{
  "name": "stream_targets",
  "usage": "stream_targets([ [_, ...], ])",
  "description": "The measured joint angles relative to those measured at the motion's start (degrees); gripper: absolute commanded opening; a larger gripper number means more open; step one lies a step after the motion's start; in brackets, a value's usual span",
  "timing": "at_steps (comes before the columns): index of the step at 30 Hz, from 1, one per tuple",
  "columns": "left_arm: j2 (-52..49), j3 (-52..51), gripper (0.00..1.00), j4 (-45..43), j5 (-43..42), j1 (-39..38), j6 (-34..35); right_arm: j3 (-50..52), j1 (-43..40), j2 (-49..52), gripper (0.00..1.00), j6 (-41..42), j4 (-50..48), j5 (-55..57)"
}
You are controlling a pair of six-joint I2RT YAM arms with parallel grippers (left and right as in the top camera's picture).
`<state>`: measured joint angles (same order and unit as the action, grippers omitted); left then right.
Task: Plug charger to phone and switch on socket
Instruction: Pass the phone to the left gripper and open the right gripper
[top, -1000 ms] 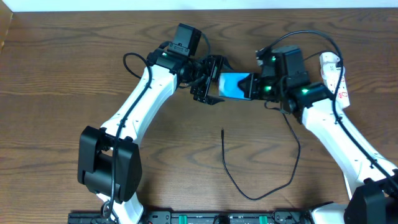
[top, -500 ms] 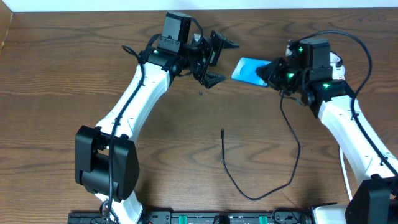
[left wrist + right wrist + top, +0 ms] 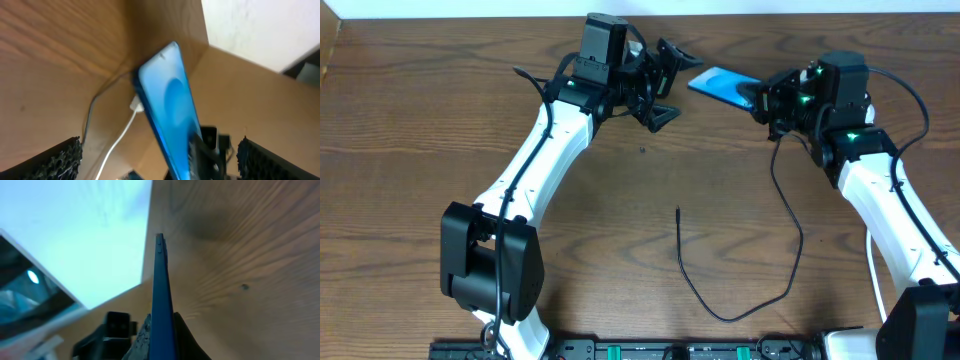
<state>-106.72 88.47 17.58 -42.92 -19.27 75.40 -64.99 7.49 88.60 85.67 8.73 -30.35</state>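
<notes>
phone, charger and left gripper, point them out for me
phone (image 3: 720, 85): overhead view, middle of the blue screen.
charger (image 3: 679, 232): overhead view, straight cable stretch just below the free tip.
left gripper (image 3: 682, 86): overhead view, gap between its open fingertips.

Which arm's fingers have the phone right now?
The right arm's fingers: they are shut on one end of the phone. The left arm's fingers are spread wide beside the phone, not touching it.
</notes>
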Motion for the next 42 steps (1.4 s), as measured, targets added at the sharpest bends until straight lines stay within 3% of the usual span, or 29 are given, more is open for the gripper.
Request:
stream_targets([
  [12, 0.0, 0.0, 0.98, -0.3, 5.6, 0.0, 11.3, 0.0, 3.6, 0.0, 0.02, 10.3, -4.5, -1.8],
  [20, 0.0, 0.0, 0.96, -0.3, 5.8, 0.0, 13.8, 0.0, 5.0, 0.0, 0.02, 14.9, -5.6, -4.4],
  [28, 0.0, 0.0, 0.64, -0.5, 6.5, 0.0, 15.6, 0.0, 6.7, 0.0, 0.01, 17.7, -5.7, -6.1],
  [33, 0.0, 0.0, 0.53, -0.5, 7.5, 0.0, 16.0, 0.0, 7.5, 0.0, 0.02, 19.0, -5.7, -6.3],
  [42, 0.0, 0.0, 0.2, -0.4, 8.4, 0.0, 16.1, 0.0, 7.5, 0.0, 0.02, 19.5, -6.0, -6.5],
])
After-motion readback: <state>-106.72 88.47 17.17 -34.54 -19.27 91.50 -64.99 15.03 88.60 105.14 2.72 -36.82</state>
